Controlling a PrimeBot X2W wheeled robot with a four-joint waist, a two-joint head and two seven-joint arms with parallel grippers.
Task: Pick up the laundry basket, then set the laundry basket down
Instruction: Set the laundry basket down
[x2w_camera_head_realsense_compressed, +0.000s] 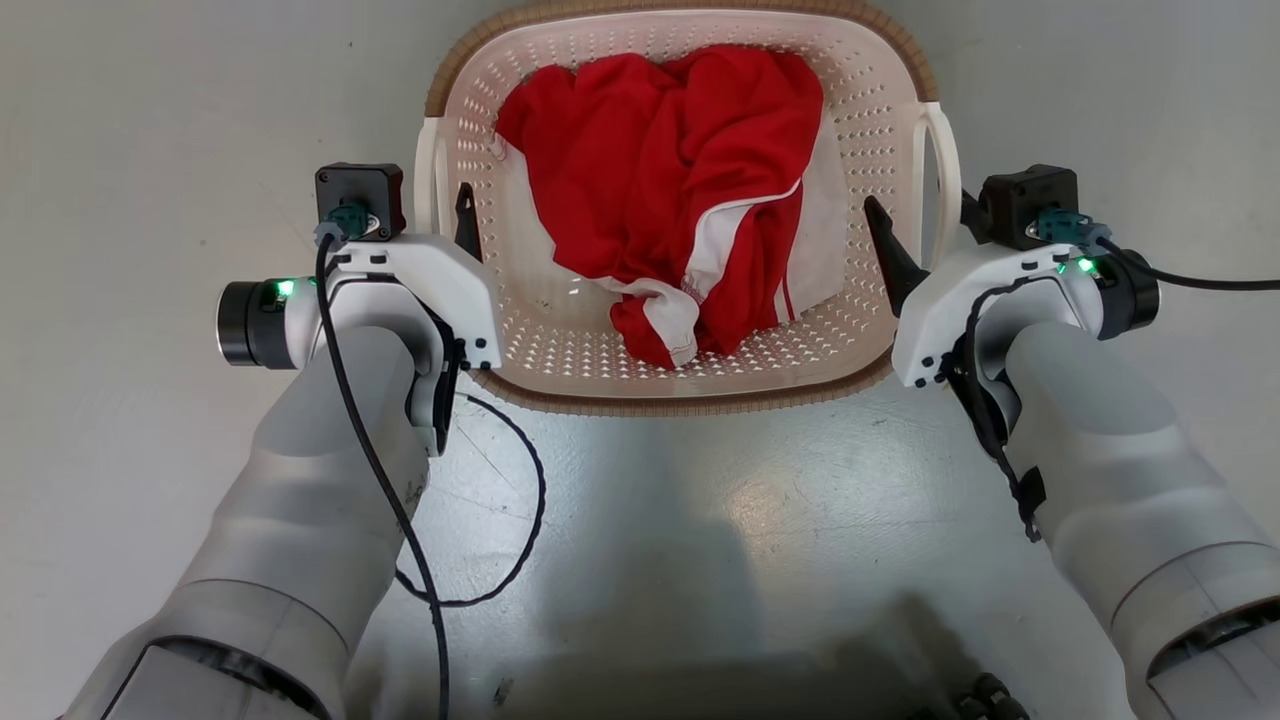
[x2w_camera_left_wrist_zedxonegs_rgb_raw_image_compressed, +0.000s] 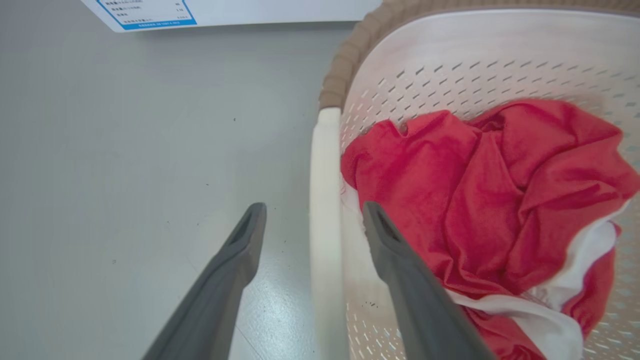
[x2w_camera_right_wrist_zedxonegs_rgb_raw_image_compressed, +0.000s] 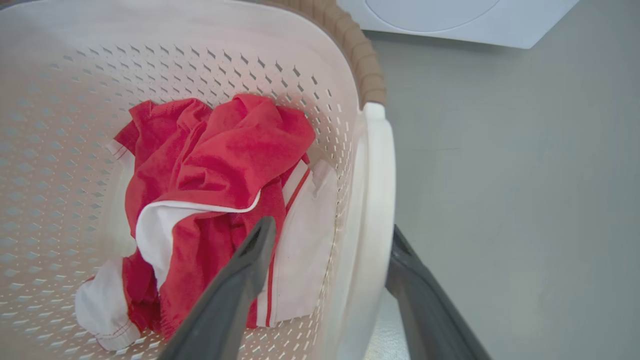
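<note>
Left gripper (x2w_camera_left_wrist_zedxonegs_rgb_raw_image_compressed: 315, 207) and right gripper (x2w_camera_right_wrist_zedxonegs_rgb_raw_image_compressed: 331, 225), jaws spread wide, each straddle a loop handle (x2w_camera_left_wrist_zedxonegs_rgb_raw_image_compressed: 325, 175) of the laundry basket (x2w_camera_head_realsense_compressed: 690, 405). Nothing is clamped yet, so the lift, and the set-down after it, apparently remain ahead.

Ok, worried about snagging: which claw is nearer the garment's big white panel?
Right. The right claw straddles a laundry basket handle beside the white panel; the left claw straddles the opposite handle, across the red cloth.

Left forearm (x2w_camera_head_realsense_compressed: 320, 480), right forearm (x2w_camera_head_realsense_compressed: 1110, 450): pale grey, rounded, segmented shells. White wrist housing (x2w_camera_head_realsense_compressed: 440, 280), small dark screw holes. Black end ring (x2w_camera_head_realsense_compressed: 240, 322), green LED (x2w_camera_head_realsense_compressed: 285, 288) lit. Black square camera block (x2w_camera_head_realsense_compressed: 360, 198), teal connector (x2w_camera_head_realsense_compressed: 350, 220). Thin black cable (x2w_camera_head_realsense_compressed: 390, 500) along each forearm. Fingers (x2w_camera_left_wrist_zedxonegs_rgb_raw_image_compressed: 220, 295) long, dark grey, tapered
</note>
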